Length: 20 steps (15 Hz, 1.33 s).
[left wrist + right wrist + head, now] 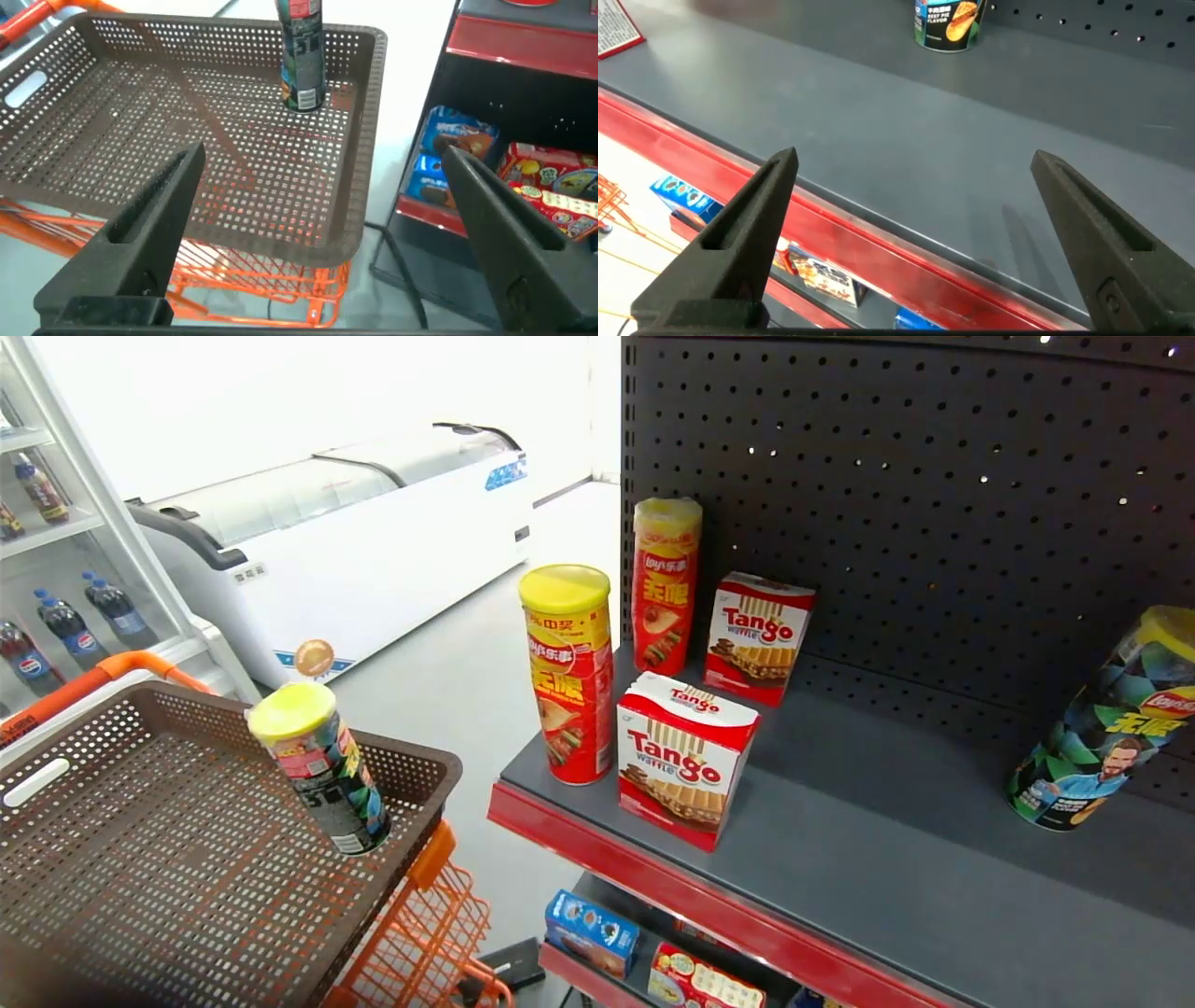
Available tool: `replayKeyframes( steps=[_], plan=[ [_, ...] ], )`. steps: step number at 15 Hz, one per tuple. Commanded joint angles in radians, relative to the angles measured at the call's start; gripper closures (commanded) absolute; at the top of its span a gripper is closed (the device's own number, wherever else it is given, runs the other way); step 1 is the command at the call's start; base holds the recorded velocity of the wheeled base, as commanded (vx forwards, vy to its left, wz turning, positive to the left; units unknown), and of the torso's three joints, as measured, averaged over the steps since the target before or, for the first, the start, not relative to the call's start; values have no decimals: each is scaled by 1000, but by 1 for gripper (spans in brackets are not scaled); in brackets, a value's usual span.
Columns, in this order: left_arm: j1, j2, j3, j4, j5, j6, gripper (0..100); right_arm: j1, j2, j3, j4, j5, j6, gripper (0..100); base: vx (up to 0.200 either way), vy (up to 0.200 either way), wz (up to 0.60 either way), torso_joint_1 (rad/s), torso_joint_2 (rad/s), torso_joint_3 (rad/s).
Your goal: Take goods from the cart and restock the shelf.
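Left gripper [320,154] gapes empty over the cart basket [140,93], right gripper [915,157] likewise over the shelf [971,121]; one chip can [319,767] remains unshelved near the basket's corner.

The shelf board [840,859] lies bare from the front wafer box [686,761] across to the dark can [1102,721]. Beside that box stands the near red can [569,674]; behind it, the far red can [665,586] and rear wafer box [758,637].

Before me, lettering left unquoted: front wafer box [686,761], rear wafer box [758,637], near red canister [569,677], far red canister [665,583], basket canister [322,770].
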<state>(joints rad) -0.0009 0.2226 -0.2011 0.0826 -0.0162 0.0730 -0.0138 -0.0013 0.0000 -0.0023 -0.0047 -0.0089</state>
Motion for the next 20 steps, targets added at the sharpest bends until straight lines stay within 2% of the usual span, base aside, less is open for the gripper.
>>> replayKeyframes(
  steps=[1,2,3,5,7,8,9,10,11,12,15,16,19,20],
  plan=[
    [13,285,-40,-90,-5,-18,0,0,1,0,1,0,0,0,0,0,0,0,0,0],
    [59,337,-54,-109,-18,-27,0,0,1,0,-1,0,0,0,0,0,0,0,0,0],
    [148,455,-104,-138,-44,13,0,0,1,0,-1,0,0,0,0,0,0,0,0,0],
    [171,609,-129,-158,-44,21,0,0,1,0,1,0,0,0,0,0,0,0,0,0],
    [174,742,-123,-299,-42,16,0,0,1,0,1,0,0,0,0,0,0,0,0,0],
    [185,880,-112,-461,-41,13,0,0,1,0,1,0,0,0,0,0,0,0,0,0],
    [188,965,-98,-575,-41,16,0,0,1,0,-1,0,0,0,0,0,0,0,0,0],
    [188,997,-92,-619,-41,18,0,0,1,0,1,0,0,0,0,0,0,0,0,0],
    [176,1115,-80,-771,-41,19,0,0,1,0,-1,0,0,0,0,0,0,0,0,0],
    [148,1178,-77,-851,-42,13,0,0,1,0,1,0,0,0,0,0,0,0,0,0],
    [124,1324,-66,-948,-41,16,0,0,1,0,-1,0,0,0,0,0,0,0,0,0],
    [108,1370,-77,-972,-41,5,0,0,1,0,1,0,0,0,0,0,0,0,0,0],
    [88,1494,-138,-1078,-39,-59,0,0,1,0,1,0,0,0,0,0,0,0,0,0],
    [87,1529,-159,-1107,-39,-65,0,0,1,0,-1,0,0,0,0,0,0,0,0,0]
  ],
)
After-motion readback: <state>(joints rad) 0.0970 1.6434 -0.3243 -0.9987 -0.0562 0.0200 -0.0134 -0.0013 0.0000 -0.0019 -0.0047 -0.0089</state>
